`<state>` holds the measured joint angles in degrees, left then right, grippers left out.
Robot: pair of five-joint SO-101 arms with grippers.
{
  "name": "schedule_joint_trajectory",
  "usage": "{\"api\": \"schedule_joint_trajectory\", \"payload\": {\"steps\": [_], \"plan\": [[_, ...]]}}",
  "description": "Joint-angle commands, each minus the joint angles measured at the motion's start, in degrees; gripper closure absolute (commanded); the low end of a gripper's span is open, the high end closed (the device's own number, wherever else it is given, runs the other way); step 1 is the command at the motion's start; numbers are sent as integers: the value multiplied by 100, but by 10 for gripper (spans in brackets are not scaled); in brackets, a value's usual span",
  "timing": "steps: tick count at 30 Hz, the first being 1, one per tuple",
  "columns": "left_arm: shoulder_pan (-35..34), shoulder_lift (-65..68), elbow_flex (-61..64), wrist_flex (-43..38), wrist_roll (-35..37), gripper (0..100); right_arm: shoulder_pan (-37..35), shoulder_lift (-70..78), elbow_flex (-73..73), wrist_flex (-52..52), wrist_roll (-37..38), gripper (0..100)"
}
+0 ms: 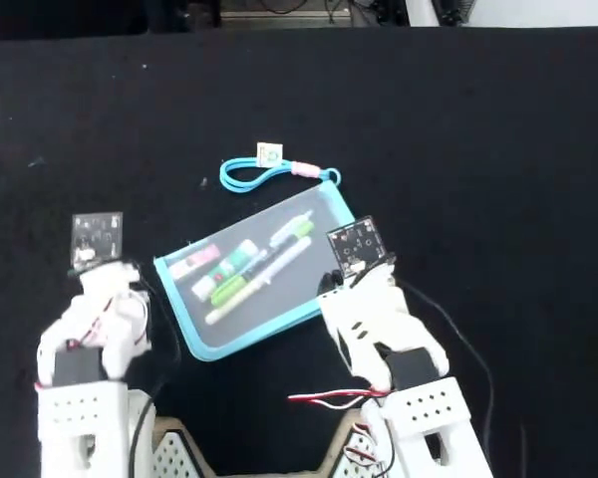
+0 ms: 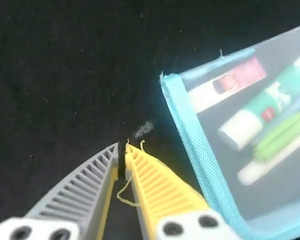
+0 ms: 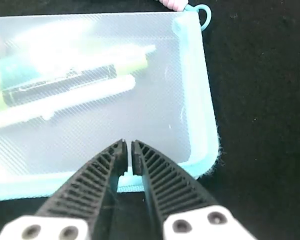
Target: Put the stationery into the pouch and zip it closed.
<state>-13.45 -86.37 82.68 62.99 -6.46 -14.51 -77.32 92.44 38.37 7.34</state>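
Your right fingers (image 3: 157, 177) sit closest to the lens, pressed nearly tip to tip with only a sliver between them and nothing held. They hang over the near edge of the pouch (image 3: 140, 120), by one corner. Your left fingers (image 2: 155, 185), one grey and one yellow, are closed on nothing too. They are over bare desk (image 2: 65, 75) just beside another corner of the pouch, not touching it.

From above you see the pouch lying flat and slanted at the middle of the desk, between your two arms. It is blue-edged with a see-through face. Stationery (image 1: 241, 274) lies inside it, side by side: green markers, a white pen, a pink-and-white piece. At its far corner a pink bead (image 1: 304, 168) joins a blue strap (image 1: 225, 175) looped on the desk, with a small tag (image 1: 269, 152) just beside the loop.
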Motion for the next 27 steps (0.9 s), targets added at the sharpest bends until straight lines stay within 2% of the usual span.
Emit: {"api": "schedule_joint_trajectory", "payload": {"steps": [1,4,6,18,23,27], "plan": [[-48,-1204,136,519,-457,970,-53,-75,-22,-158,-26,986],[-48,-1899,391,747,-615,970,-26,-75,-66,-132,0,986],[-48,-1829,444,721,-607,970,114,-75,-22,-123,9,986],[-48,-1811,1464,862,-642,970,1987,-75,-48,1451,-18,986],[-40,-1811,1464,1002,-624,970,2576,-75,-4,1530,-26,986],[-40,-1811,1464,1002,-624,970,2690,-75,110,1503,-26,986]]}}
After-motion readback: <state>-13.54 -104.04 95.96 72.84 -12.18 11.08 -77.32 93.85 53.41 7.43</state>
